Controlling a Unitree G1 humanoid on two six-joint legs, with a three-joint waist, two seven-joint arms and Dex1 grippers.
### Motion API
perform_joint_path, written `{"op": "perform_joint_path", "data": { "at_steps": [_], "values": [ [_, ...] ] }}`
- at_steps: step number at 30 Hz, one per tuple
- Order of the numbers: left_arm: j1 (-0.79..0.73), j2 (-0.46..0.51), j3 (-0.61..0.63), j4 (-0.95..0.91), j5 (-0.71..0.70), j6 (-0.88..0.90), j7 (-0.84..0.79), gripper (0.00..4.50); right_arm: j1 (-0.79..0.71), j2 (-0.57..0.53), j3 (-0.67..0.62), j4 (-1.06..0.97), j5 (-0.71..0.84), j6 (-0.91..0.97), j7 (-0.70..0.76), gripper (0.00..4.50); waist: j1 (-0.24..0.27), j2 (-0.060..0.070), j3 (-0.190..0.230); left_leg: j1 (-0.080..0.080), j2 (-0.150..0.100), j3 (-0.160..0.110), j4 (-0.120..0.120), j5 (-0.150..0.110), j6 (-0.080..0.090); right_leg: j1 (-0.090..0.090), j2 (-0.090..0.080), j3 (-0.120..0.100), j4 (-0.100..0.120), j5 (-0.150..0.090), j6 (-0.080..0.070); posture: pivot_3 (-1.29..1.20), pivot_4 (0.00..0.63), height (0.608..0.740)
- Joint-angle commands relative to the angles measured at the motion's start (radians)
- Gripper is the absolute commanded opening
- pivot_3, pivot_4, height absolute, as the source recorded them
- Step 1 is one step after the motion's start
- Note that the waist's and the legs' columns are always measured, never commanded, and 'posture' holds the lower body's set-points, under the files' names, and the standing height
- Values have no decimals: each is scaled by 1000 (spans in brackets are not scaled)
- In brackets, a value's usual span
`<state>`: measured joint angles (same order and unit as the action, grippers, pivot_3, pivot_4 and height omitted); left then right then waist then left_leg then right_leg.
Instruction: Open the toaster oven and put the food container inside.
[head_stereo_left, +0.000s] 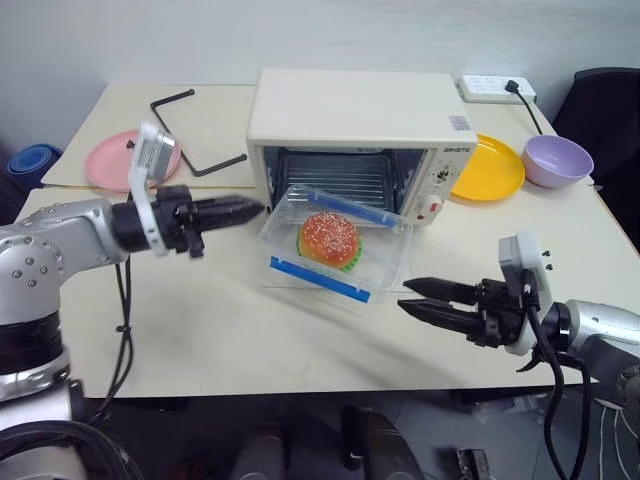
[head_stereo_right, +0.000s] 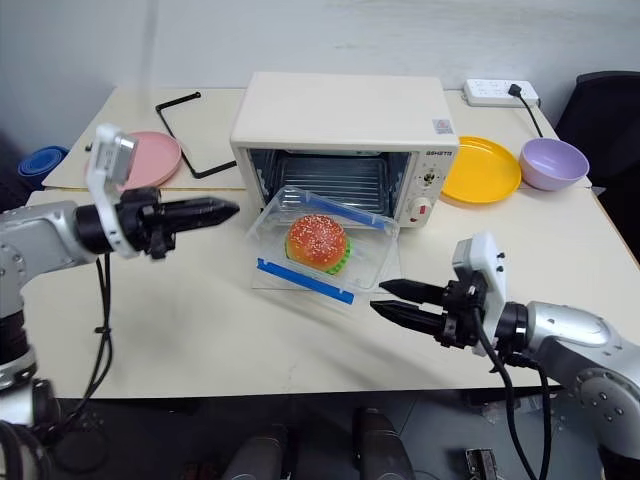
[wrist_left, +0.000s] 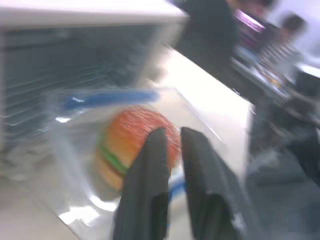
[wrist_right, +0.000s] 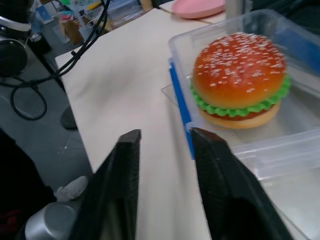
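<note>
While the toaster oven (head_stereo_left: 350, 125) sits near the back edge of the table (head_stereo_left: 200, 330) with its glass door folded down toward the front, the food container (head_stereo_left: 335, 245) rests on that lowered door, just in front of the oven's mouth and its wire rack. The container is a shallow clear box with a blue clip along each long side and a toy hamburger (head_stereo_left: 328, 238) at its middle. Its long axis runs roughly across the oven opening, turned a little so the end on the robot's right sits nearer the oven's knobs; its near long side seems tipped slightly down toward the table's front edge, though the clear plastic makes this hard to judge.

The left gripper (head_stereo_left: 248, 209) points level toward the container's left end, stopping just short of it, jaws clenched together and empty. The right gripper (head_stereo_left: 412, 297) hovers above the table near the front edge, pointing toward the container's near right corner, its fingers slightly parted with nothing between them.

Beside the oven to the left lie a pink plate (head_stereo_left: 112, 160) and a black bent rod (head_stereo_left: 190, 135). To the right are a yellow plate (head_stereo_left: 495, 168), a purple bowl (head_stereo_left: 558, 160) and a white power strip (head_stereo_left: 492, 88) at the back right corner.
</note>
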<state>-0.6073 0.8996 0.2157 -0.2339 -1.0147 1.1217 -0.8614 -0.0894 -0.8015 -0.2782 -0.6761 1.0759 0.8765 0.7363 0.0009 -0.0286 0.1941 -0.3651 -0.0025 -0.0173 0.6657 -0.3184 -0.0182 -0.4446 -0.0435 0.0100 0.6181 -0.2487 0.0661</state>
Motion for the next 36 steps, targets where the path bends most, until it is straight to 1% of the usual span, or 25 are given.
{"op": "perform_joint_path", "data": {
  "at_steps": [1, 2, 4, 6, 9, 11, 14, 15, 16, 18, 21, 23, 27, 31, 34, 36],
  "values": [
    [55, 65, -118, -39, 135, -165, -193, 0, 4, 23, 102, -19, -65, -11, -44, 188, 1, 0, 0, 0, 0, 0, 0, 0, 0, 0, 0, 0, 0, 0, 0, 0, 150, 740],
    [65, 73, -158, -39, 188, -214, -212, 0, -5, 33, 136, -10, -98, -18, -62, 86, 0, 0, 0, 0, 0, 0, 0, 0, 1, 0, 0, 0, 0, 0, -1, 0, 150, 740],
    [75, 74, -247, -31, 309, -309, -220, 0, -34, 63, 195, 11, -153, -26, -100, 86, 0, 0, 0, -1, 0, 0, 0, 0, 1, 0, 0, 2, 0, 0, -1, 0, 150, 740],
    [75, 60, -304, -16, 389, -369, -217, 0, -55, 87, 224, 26, -185, -34, -122, 86, -1, 0, 0, -2, 0, 0, 0, 0, 1, 0, 0, 3, 0, 0, -1, 0, 150, 740],
    [79, 15, -345, 4, 451, -432, -214, 0, -93, 135, 255, 61, -237, -42, -171, 86, -1, 0, 0, -2, 0, 0, 0, 0, 1, -1, 1, 3, 0, 0, 0, 0, 150, 740],
    [74, -45, -353, 21, 478, -452, -174, 0, -138, 170, 289, 120, -325, -60, -226, 86, -3, 0, 0, -3, 0, 0, 0, 0, 2, -1, 1, 3, 0, 0, 0, 0, 150, 740],
    [56, -127, -350, 35, 509, -452, -111, 0, -181, 207, 309, 195, -412, -94, -264, 86, -3, 0, 0, -2, 1, 0, 0, 0, 2, -1, 1, 4, 1, 0, 1, 0, 150, 740],
    [16, -195, -352, 93, 552, -444, -8, 0, -223, 231, 312, 243, -439, -115, -278, 86, -2, 0, 0, -2, 1, 0, 0, 0, 2, -1, 1, 4, 1, 0, 1, 0, 150, 740],
    [-13, -247, -352, 140, 582, -451, 56, 0, -260, 255, 315, 287, -464, -135, -291, 86, -3, 0, 0, -4, 1, 0, 0, 0, 2, -2, 1, 4, 1, 1, 1, 0, 150, 740],
    [-65, -325, -343, 211, 613, -453, 142, 0, -323, 293, 331, 368, -523, -172, -317, 86, -1, 0, 0, -2, 0, -1, 2, 0, 3, -1, 2, 2, 2, 1, 2, 0, 150, 740],
    [-123, -401, -324, 281, 650, -459, 211, 0, -392, 325, 381, 475, -659, -256, -348, 86, -2, 0, 0, -3, -3, 0, 2, 2, 5, -2, 1, 1, 2, 4, 6, 0, 150, 740],
    [-159, -437, -321, 333, 678, -478, 246, 0, -440, 379, 370, 540, -682, -283, -378, 86, -3, 0, 0, -3, -2, 0, 1, 2, 5, -2, 0, 0, 3, 4, 6, 0, 150, 740],
    [-211, -483, -301, 410, 707, -508, 282, 0, -517, 447, 366, 655, -751, -349, -401, 86, -5, 0, 0, -6, -1, 1, 0, 2, 5, -6, -2, 1, 4, 4, 6, 0, 150, 740],
    [-246, -505, -284, 465, 718, -524, 290, 0, -575, 489, 354, 745, -786, -388, -406, 86, -6, 0, 0, -6, -1, 2, 0, 2, 5, -6, -3, 1, 4, 4, 6, 0, 150, 740],
    [-246, -500, -266, 458, 708, -512, 274, 0, -593, 501, 333, 775, -789, -396, -400, 86, -5, 0, 0, -6, -1, 2, 0, 2, 5, -6, -3, 1, 4, 4, 7, 0, 150, 740],
    [-222, -473, -244, 409, 687, -488, 251, 0, -575, 488, 318, 735, -772, -379, -377, 86, -5, 0, 0, -6, -1, 2, 0, 2, 5, -6, -3, 2, 4, 4, 7, 0, 150, 740]
  ]
}}
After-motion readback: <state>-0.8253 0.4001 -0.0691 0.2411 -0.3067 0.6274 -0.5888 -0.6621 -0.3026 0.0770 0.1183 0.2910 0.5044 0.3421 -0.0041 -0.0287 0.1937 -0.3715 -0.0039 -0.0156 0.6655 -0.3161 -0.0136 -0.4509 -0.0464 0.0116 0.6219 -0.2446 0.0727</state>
